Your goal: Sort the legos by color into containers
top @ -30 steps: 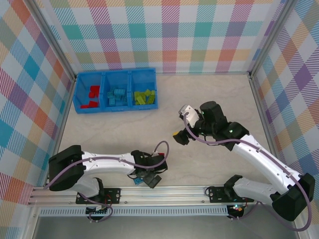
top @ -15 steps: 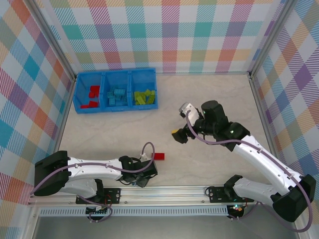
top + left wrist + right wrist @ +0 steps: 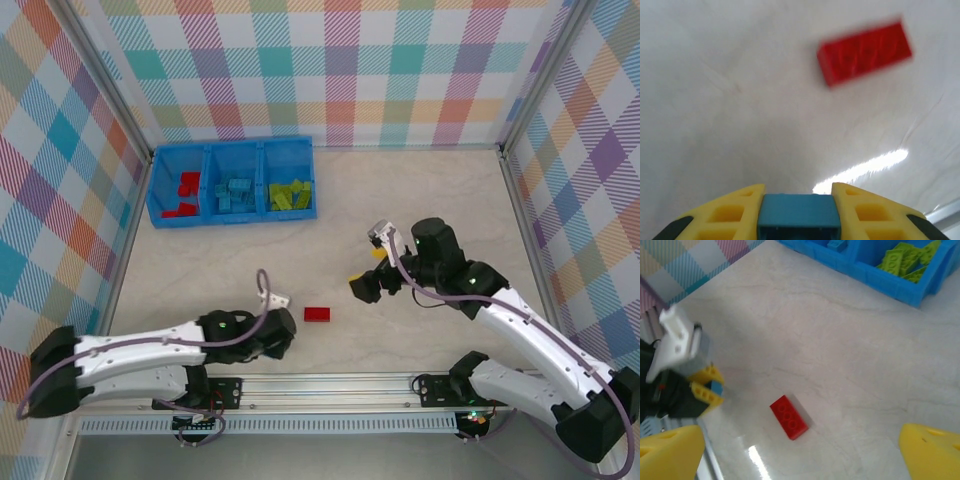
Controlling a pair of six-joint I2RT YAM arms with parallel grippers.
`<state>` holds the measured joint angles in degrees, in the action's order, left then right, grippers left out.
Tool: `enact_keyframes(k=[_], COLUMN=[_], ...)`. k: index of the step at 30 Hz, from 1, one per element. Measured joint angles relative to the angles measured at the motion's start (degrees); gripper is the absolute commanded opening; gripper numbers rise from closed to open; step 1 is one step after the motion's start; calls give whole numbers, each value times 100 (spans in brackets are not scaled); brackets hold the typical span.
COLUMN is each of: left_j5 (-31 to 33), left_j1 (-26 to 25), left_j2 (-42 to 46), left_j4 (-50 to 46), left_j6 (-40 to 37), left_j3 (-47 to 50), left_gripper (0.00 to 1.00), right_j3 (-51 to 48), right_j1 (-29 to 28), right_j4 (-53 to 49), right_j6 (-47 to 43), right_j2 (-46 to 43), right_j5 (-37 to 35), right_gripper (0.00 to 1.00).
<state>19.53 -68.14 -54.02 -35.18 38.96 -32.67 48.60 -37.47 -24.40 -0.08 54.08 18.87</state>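
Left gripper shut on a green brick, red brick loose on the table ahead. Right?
Wrong colour: the left gripper holds a light blue brick, not green, per the left wrist view. The red brick does lie loose on the table ahead of it.

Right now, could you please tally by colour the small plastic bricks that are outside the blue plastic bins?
Red: 1, the flat rectangular red plastic brick on the table.
Light blue: 1, the small light blue plastic brick clamped in the left gripper.
Lime green: 0.
Total: 2.
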Motion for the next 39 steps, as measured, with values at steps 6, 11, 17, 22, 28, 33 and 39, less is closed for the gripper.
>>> enact_keyframes(k=[6,11,17,22,28,33,39], left_j5=[542,435,-120,-323,-723,-1060,-1318], left_j1=[1388,2811,4382,5184,5917,6113,6118], left_j2=[1246,922,-868,-2365,-4151,-5058,-5056], left_j4=[555,1246,2260,3016,3364,3187,2990], left_j6=[-715,-1447,-2127,-2496,-2568,-2583,-2599], left_j3=[-160,-741,-1923,-2664,-3943,-4907,-5117], left_gripper=[14,14,14,14,29,55,59], right_j3=[-365,-824,-1040,-1040,-1038,-1040,-1110], right_j1=[-96,-201,-203,-203,-205,-210,-210], right_j4=[481,1176,1845,2142,2179,2177,2186], right_j6=[313,457,568,564,527,575,564], right_j2=[-101,-151,-146,-118,-76,-76,-50], right_j5=[859,1167,1185,1182,1169,586,-15], right_gripper=[100,100,100,100,100,100,100])
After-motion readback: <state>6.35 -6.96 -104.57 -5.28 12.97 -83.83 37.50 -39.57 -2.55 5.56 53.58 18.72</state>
